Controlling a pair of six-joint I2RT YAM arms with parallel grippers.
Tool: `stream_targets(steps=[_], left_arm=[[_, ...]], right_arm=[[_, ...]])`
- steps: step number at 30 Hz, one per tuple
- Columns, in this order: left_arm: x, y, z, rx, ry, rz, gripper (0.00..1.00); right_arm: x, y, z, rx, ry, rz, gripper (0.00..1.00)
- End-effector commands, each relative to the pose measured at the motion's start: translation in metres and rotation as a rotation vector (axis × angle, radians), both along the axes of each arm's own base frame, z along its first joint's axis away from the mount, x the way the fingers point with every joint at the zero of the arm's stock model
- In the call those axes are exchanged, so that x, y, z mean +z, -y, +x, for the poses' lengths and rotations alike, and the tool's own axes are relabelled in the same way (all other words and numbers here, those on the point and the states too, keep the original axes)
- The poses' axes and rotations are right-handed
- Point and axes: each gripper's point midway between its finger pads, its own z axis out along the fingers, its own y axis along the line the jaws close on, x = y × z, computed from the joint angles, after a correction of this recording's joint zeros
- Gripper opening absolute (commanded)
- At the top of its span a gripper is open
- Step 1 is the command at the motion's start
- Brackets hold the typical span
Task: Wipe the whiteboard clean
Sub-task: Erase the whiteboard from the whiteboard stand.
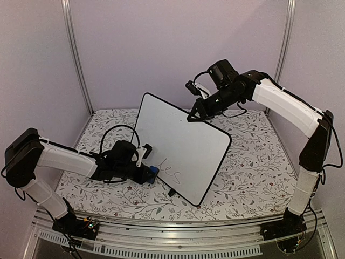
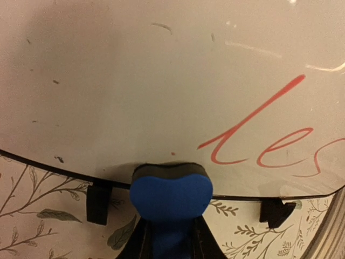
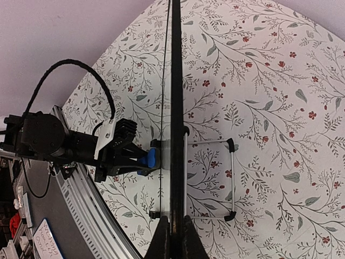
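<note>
The whiteboard (image 1: 183,145) stands upright on the table on small black feet, with handwriting "les" near its lower edge. In the left wrist view the writing (image 2: 269,135) looks red. My left gripper (image 1: 146,171) is shut on a blue eraser block (image 2: 170,194), which presses against the board's lower left edge, left of the writing. My right gripper (image 1: 195,114) is shut on the board's top rim (image 3: 176,108) and holds it upright; its fingers (image 3: 161,243) straddle the black edge.
A wire stand (image 3: 215,178) props the board from behind. The table carries a floral cloth (image 1: 253,172). Purple walls and metal posts (image 1: 75,54) enclose the back and sides. A metal rail (image 1: 178,237) runs along the near edge.
</note>
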Motion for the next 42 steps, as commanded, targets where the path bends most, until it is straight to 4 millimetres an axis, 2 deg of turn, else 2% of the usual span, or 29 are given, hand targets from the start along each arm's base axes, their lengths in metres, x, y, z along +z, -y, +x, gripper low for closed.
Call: stream_targets(steps=[1, 5, 10, 12, 16, 18, 25, 31, 36, 39, 42], left_arm=[[0.053, 0.017, 0.037, 0.027, 0.159, -0.139, 0.00], [0.062, 0.013, 0.041, 0.036, 0.184, -0.157, 0.00], [0.082, 0.019, 0.052, 0.029, 0.223, -0.163, 0.00], [0.084, 0.019, 0.056, 0.033, 0.232, -0.161, 0.00], [0.075, 0.018, 0.051, 0.035, 0.200, -0.161, 0.00], [0.068, 0.015, 0.045, 0.047, 0.171, -0.159, 0.00], [0.028, 0.010, 0.008, 0.039, 0.089, -0.109, 0.00], [0.009, 0.010, -0.017, 0.031, 0.039, -0.106, 0.00], [0.005, 0.012, -0.025, 0.025, 0.032, -0.118, 0.00], [0.013, 0.017, -0.019, 0.024, 0.054, -0.124, 0.00], [0.023, 0.019, -0.005, 0.046, 0.103, -0.112, 0.00]], right_arm=[[-0.059, -0.002, -0.032, 0.121, -0.123, -0.148, 0.00], [-0.059, -0.003, -0.032, 0.121, -0.122, -0.147, 0.00], [-0.054, -0.004, -0.030, 0.122, -0.115, -0.138, 0.00], [-0.057, -0.003, -0.029, 0.119, -0.111, -0.148, 0.00], [-0.061, -0.003, -0.032, 0.121, -0.129, -0.151, 0.00], [-0.058, -0.002, -0.033, 0.120, -0.125, -0.145, 0.00], [-0.055, 0.000, -0.034, 0.116, -0.115, -0.145, 0.00], [-0.052, 0.000, -0.033, 0.113, -0.111, -0.143, 0.00], [-0.053, 0.001, -0.033, 0.111, -0.110, -0.148, 0.00], [-0.054, 0.000, -0.034, 0.116, -0.118, -0.143, 0.00], [-0.054, 0.000, -0.033, 0.113, -0.115, -0.146, 0.00]])
